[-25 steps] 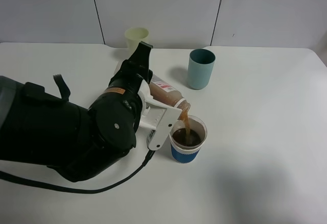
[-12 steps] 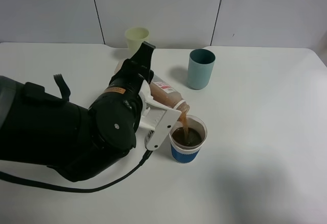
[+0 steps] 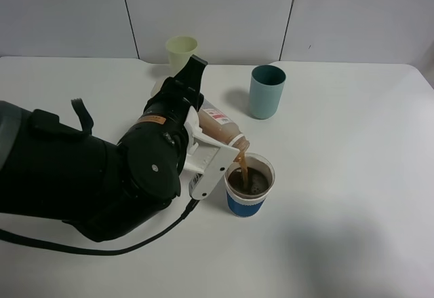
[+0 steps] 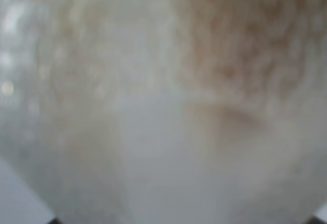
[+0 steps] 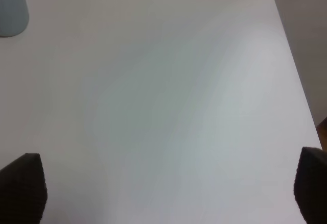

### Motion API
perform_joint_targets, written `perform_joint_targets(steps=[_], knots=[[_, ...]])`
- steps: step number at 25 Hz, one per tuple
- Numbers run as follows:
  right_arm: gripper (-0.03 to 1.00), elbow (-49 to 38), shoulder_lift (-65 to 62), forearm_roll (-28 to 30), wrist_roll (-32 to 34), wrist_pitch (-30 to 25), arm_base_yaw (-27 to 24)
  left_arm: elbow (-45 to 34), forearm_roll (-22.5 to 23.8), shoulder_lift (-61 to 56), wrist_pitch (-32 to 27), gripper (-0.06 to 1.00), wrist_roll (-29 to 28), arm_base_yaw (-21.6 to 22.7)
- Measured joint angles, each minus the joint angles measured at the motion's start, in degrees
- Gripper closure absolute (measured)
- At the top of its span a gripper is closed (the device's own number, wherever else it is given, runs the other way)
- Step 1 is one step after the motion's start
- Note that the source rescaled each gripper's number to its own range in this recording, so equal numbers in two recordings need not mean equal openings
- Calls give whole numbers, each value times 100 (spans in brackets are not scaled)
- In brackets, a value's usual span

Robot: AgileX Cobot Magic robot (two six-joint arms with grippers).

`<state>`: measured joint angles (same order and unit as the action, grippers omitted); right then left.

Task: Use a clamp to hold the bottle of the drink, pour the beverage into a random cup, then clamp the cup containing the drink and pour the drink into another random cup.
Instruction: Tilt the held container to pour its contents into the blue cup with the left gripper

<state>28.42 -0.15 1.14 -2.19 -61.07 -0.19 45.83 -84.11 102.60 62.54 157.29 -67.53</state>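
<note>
Nearest the camera, the black left arm (image 3: 81, 176) fills the foreground. Left gripper (image 3: 215, 147) is clamped tight on the bottle of the drink (image 3: 222, 127), which tips mouth-down over the blue-banded cup (image 3: 247, 199) on the table (image 3: 352, 176). Beverage (image 3: 242, 163) streams in. The pink-red label (image 3: 217, 115) carries print too small to read. Far jaw is hidden behind the bottle; the left wrist view is whitish-brown blur. Right gripper (image 5: 163, 188) is spread wide, holding nothing, tips cut off. Beyond: teal tumbler (image 3: 266, 91), then pale yellow-green tumbler (image 3: 181, 50).
</note>
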Motion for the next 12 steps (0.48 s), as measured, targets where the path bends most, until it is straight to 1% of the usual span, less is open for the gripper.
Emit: perform_joint_targets(steps=[5, 12], knots=[[7, 0, 0, 0, 0, 0, 0, 0, 103, 0, 36, 94, 154, 0], [7, 0, 0, 0, 0, 0, 0, 0, 400, 0, 36, 94, 234, 0]])
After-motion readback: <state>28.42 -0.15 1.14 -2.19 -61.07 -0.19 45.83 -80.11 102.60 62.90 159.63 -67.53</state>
